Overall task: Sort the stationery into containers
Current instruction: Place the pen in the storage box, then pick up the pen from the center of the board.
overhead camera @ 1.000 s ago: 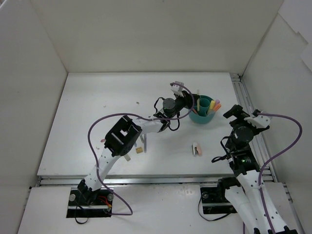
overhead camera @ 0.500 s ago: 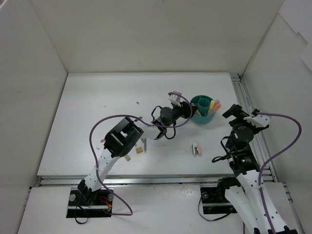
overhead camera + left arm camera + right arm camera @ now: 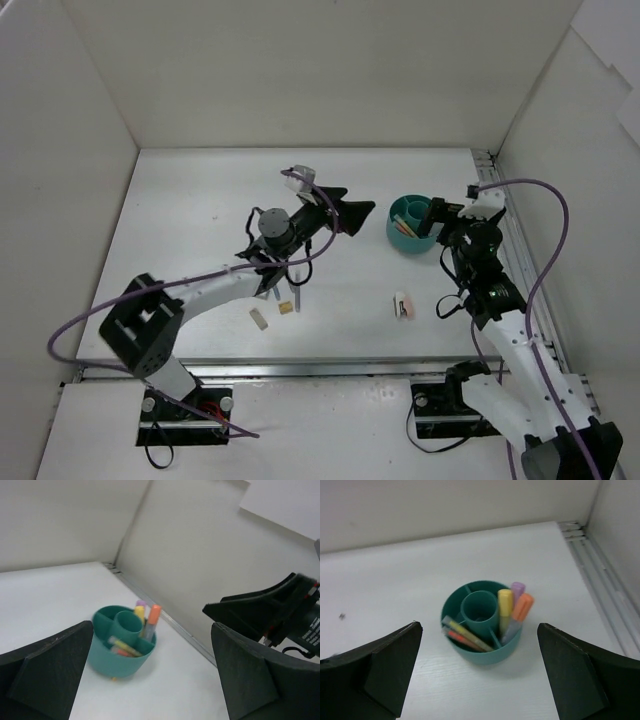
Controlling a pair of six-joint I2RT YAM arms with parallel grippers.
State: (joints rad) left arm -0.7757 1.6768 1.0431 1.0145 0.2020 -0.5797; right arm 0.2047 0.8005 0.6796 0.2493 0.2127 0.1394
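Observation:
The teal container [image 3: 408,238] stands at the right of the table. Its outer compartments hold upright yellow [image 3: 505,605], purple [image 3: 518,591] and orange [image 3: 522,607] markers, plus a slanted yellow one [image 3: 467,635] over a red one [image 3: 456,639]. My left gripper [image 3: 352,210] hangs open and empty just left of the container [image 3: 117,657]. My right gripper [image 3: 480,627] is open too, looking down on the container [image 3: 490,655] from its right. A pink-and-white eraser [image 3: 401,305], a tan eraser [image 3: 286,307] and a white eraser [image 3: 259,317] lie on the table.
A thin pen-like item [image 3: 296,291] lies partly under my left forearm. White walls enclose the table, and a metal rail [image 3: 505,235] runs along the right edge. The right arm [image 3: 270,607] shows in the left wrist view.
My left gripper has opened and pulled back left, away from the container. Its elbow has swung far left. My right arm has moved up close to the container.

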